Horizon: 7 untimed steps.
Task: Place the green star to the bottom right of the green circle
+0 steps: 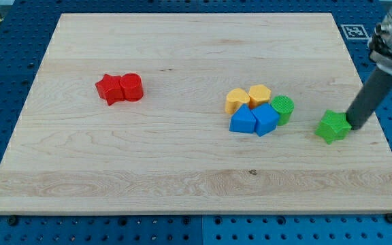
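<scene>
The green star [333, 126] lies on the wooden board at the view's right, to the right of and a little below the green circle [283, 108]. The green circle stands at the right end of a cluster of blocks, touching a blue block. My tip [354, 127] rests at the green star's right edge, touching or almost touching it. The dark rod rises from there toward the view's upper right.
Left of the green circle sit two blue blocks [254, 120] with two yellow blocks [248, 98] above them. A red star [109, 89] and a red cylinder [132, 87] touch at the board's left. The board's right edge [380, 129] is close to my tip.
</scene>
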### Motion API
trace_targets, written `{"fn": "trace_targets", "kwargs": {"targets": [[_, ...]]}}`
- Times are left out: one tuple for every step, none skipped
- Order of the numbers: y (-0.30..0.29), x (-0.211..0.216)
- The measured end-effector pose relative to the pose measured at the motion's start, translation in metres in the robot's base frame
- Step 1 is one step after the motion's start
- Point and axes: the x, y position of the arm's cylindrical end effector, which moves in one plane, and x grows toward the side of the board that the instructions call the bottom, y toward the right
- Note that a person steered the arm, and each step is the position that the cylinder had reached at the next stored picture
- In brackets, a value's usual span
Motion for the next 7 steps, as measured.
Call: {"fn": "trace_targets", "kwargs": {"targets": [[-0.021, -0.004], [-0.035, -0.001], [-0.035, -0.001], [-0.003, -0.006], [0.01, 0.007], [0.007, 0.022], [-0.027, 0.022]]}}
